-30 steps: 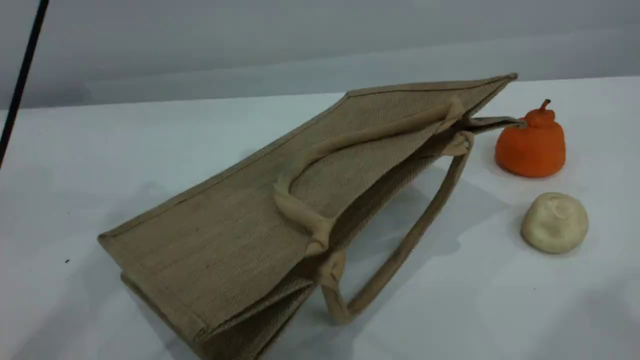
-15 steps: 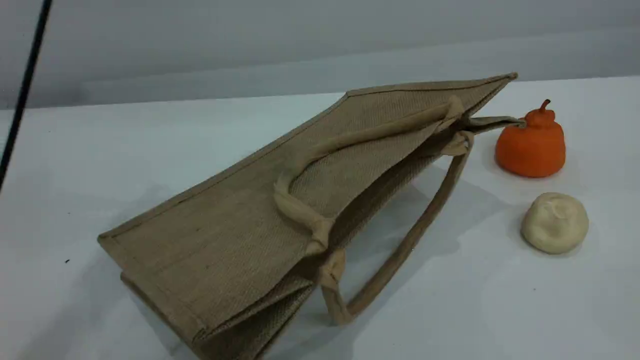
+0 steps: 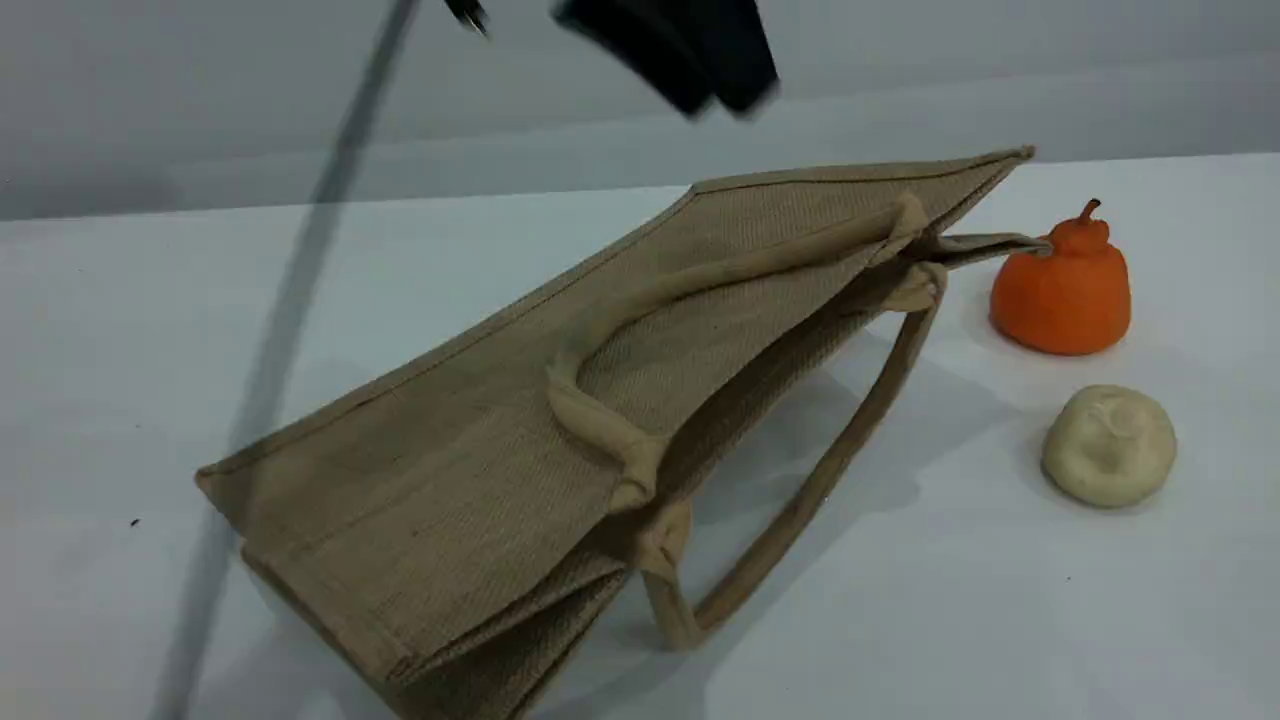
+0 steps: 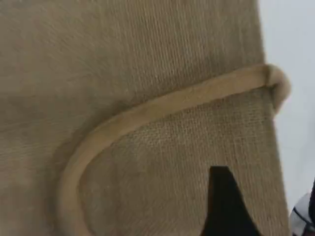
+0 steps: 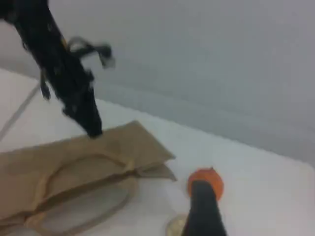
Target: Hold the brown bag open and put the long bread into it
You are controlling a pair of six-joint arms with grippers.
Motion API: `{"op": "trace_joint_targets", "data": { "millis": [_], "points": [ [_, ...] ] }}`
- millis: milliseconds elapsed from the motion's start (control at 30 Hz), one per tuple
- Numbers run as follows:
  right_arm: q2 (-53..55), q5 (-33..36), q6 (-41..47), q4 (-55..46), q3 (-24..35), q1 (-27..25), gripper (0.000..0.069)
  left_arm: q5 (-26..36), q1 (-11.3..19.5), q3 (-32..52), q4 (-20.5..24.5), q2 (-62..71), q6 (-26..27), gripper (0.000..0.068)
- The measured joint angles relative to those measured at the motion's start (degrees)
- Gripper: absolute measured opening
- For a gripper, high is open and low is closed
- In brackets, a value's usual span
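Currently: bag lies flat on tabletop, mouth nearly shut. Bread visible right of bag. Left hand above upper handle, jaws wide, empty; right hand empty, aperture unclear. Risk: pinching both handles, mouth stays closed.

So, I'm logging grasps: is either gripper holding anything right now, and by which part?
Nothing is held. The left gripper hovers open above the brown bag near its upper handle; the right gripper is up in the air, empty.

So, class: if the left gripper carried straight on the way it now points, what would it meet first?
Most likely the brown bag: its woven side and upper handle fill the left gripper's view.
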Motion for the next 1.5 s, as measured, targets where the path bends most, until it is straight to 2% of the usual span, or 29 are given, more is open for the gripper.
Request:
{"op": "trace_joint_targets", "data": {
  "millis": [233, 500, 600, 700, 800, 933, 1067, 1200, 1400, 1500],
  "points": [
    [-3.8, -0.2, 1.4, 0.1, 0.0, 0.0, 0.0433, -3.5, -3.5, 0.0, 2.6, 6.9, -1.9, 0.0365],
    [-3.7, -0.2, 2.2, -0.7, 0.0, 0.0, 0.0433, -5.7, -7.5, 0.0, 2.1, 12.7, -1.9, 0.0365],
    [-3.7, -0.2, 2.4, -2.0, 0.0, 0.0, 0.0433, -6.9, -7.5, -0.1, 2.5, 12.5, -1.9, 0.0365],
    [-3.7, -0.2, 2.4, -2.2, 0.0, 0.0, 0.0433, -5.8, -7.0, -0.5, 2.9, 11.8, -1.9, 0.0365],
    [-3.7, -0.2, 2.4, -3.8, 0.0, 0.0, 0.0433, -4.5, -6.7, -0.6, 5.5, 9.9, -1.9, 0.0365],
    [-3.7, -0.4, 2.4, -4.3, 0.5, 0.0, 0.0434, -3.7, -6.4, -0.6, 5.9, 5.4, -1.9, 0.0365],
    [-3.7, -0.4, 3.5, -2.3, 4.8, 0.0, 0.0434, -0.9, -6.4, -0.6, 5.9, -0.1, -1.9, 0.0365],
    [-3.7, -0.4, 3.7, -3.7, 11.7, 0.0, 0.0434, 3.0, -6.4, -0.6, 6.0, -6.5, -2.8, 0.0365],
    [-4.6, -0.5, 5.1, -4.2, 24.6, 1.9, 0.0434, 3.1, -7.3, -0.6, 5.7, -16.5, -5.8, 0.0365],
    [-7.1, -3.1, 5.4, -3.7, 30.3, 3.6, 0.0434, 3.1, -8.0, -0.6, 5.5, -21.6, -7.7, 0.0365]
  ]
}}
